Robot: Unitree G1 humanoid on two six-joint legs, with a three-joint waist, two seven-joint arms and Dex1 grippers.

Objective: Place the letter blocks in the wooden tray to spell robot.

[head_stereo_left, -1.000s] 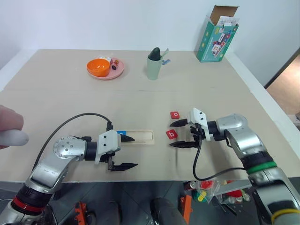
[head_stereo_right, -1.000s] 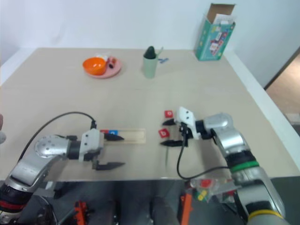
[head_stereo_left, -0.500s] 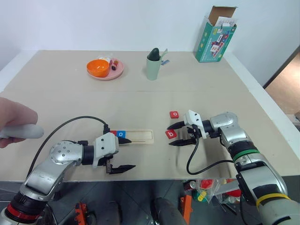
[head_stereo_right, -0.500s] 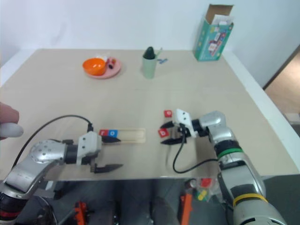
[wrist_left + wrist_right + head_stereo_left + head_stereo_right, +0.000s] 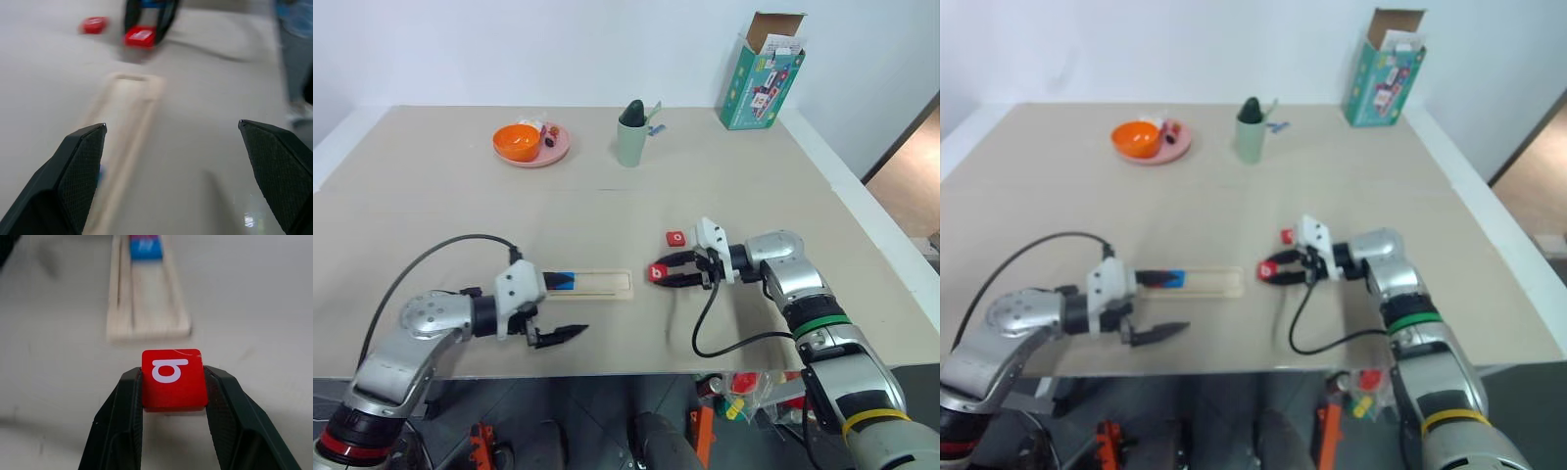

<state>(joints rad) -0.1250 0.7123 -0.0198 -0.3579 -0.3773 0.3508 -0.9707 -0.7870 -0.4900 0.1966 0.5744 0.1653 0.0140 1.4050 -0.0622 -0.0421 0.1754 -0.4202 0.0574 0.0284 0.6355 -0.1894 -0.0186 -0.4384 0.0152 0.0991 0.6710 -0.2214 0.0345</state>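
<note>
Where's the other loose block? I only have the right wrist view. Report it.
Observer: A second red letter block lies on the table, just beyond the b block you hold.
Operator: Locate the left end effector.
Observer: The left end effector hangs open and empty at the wooden tray's filled end.
Operator: List what's farther off.
Observer: A green cup and a pink plate bearing an orange bowl.
</note>
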